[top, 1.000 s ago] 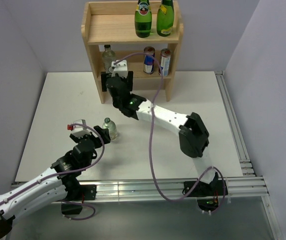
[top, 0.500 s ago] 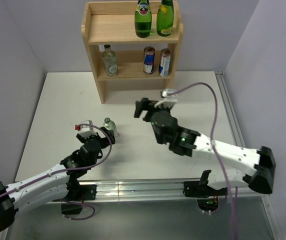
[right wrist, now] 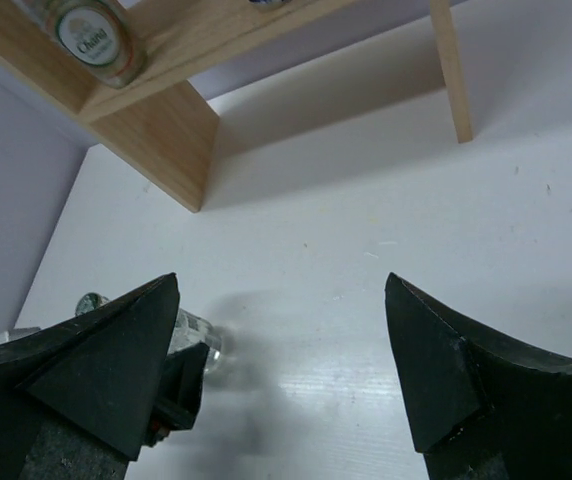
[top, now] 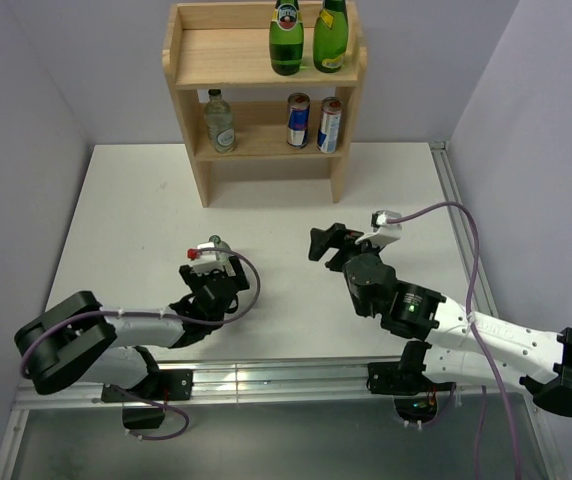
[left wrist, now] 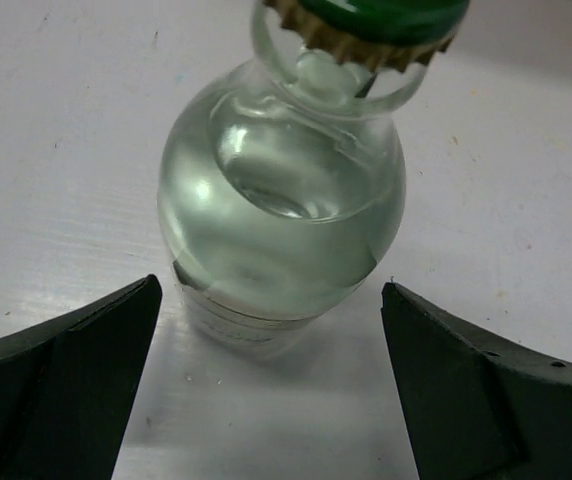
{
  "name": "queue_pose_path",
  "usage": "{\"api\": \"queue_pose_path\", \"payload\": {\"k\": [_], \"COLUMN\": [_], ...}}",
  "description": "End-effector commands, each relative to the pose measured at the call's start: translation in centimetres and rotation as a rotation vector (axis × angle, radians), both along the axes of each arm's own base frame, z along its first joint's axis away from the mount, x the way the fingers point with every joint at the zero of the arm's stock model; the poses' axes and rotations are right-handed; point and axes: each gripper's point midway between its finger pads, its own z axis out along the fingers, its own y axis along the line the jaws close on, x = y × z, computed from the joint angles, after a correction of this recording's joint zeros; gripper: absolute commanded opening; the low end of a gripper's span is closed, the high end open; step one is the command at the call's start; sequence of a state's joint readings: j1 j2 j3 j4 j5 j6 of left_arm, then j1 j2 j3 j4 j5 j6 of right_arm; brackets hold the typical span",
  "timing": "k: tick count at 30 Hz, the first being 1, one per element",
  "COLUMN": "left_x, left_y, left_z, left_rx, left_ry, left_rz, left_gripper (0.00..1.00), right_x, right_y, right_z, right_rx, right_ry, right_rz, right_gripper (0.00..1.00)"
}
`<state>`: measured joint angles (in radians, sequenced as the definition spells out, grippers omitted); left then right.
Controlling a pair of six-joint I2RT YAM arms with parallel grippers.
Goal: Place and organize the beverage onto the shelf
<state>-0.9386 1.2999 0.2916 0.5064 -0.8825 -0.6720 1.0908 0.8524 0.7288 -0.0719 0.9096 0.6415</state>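
The white table (top: 136,200) carries the shelf (top: 175,70) at its far edge, against the back wall. The right arm (top: 446,322) lies low across the near right of the table, and the left arm (top: 116,325) runs along the near left. The right gripper (right wrist: 281,285) hangs over the middle of the table, well apart from the shelf, with its jaws spread wide and nothing between them. The left gripper (left wrist: 269,300) is also spread, its two dark fingers (left wrist: 76,370) standing either side of a clear glass bottle (left wrist: 281,220) without touching it. That bottle stands upright on the table in front of the shelf, left of centre, and has a green cap with a crimped gold edge. On the shelf's rimmed top tier two green bottles (top: 286,40) stand side by side towards the right. The middle tier holds a labelled clear bottle (top: 219,122) at the left and two cans (top: 298,120) close together at the right.
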Motion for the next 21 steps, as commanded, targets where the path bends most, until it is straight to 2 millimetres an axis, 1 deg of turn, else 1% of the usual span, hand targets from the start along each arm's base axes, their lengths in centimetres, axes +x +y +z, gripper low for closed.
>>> {"api": "queue_pose_path", "payload": {"k": [1,2,3,4,7,8,11,12,16,17,19,20,21], "left_x": [1.7,1.8,2.0,2.1,2.4,2.5,2.9,3.1,3.9,4.1,4.6,4.7,4.8], "left_y": [-1.2,-1.2,-1.2,-1.1,-0.8,-0.6,-0.3,-0.2,-0.4,-0.5,-0.7,-0.7,-0.7], "left_z": [2.8,2.3,2.5,2.1,2.3,2.1,2.0,2.0,1.3,1.1,1.4,1.6,1.7], "left_rx": [-0.059,-0.038,-0.042,-0.024,0.004,0.022,0.047,0.053,0.070,0.079,0.081,0.090,0.099], "left_ry": [-0.115,-0.110,-0.123,-0.119,-0.134,-0.134,-0.139,-0.140,-0.127,-0.119,-0.119,-0.120,-0.116], "left_rz": [0.048,0.048,0.057,0.064,0.097,0.104,0.135,0.146,0.142,0.128,0.129,0.124,0.123], "left_gripper": [0.99,0.99,0.99,0.99,0.95,0.88,0.78,0.70,0.57,0.50,0.42,0.34,0.29], "right_x": [-0.4,-0.4,-0.4,-0.4,-0.5,-0.6,-0.6,-0.7,-0.8,-0.8,-0.9,-1.0,-1.0], "right_y": [-0.9,-0.9,-1.0,-0.9,-0.9,-0.9,-1.0,-1.0,-1.3,-1.4,-1.6,-1.8,-1.8], "right_z": [-0.6,-1.0,-1.2,-1.5,-2.1,-2.4,-2.8,-2.8,-3.2,-3.4,-3.6,-3.8,-3.7], "right_rx": [0.030,0.028,0.029,0.024,0.020,0.016,0.014,0.014,0.004,0.001,-0.001,-0.003,0.003], "right_ry": [0.008,0.013,0.017,0.021,0.032,0.035,0.039,0.040,0.044,0.046,0.049,0.051,0.050], "right_rz": [-0.032,-0.031,-0.032,-0.028,-0.027,-0.026,-0.027,-0.026,-0.026,-0.026,-0.028,-0.031,-0.029], "right_gripper": [0.90,0.90,0.90,0.90,0.89,0.89,0.89,0.88,0.85,0.85,0.83,0.83,0.82]}}
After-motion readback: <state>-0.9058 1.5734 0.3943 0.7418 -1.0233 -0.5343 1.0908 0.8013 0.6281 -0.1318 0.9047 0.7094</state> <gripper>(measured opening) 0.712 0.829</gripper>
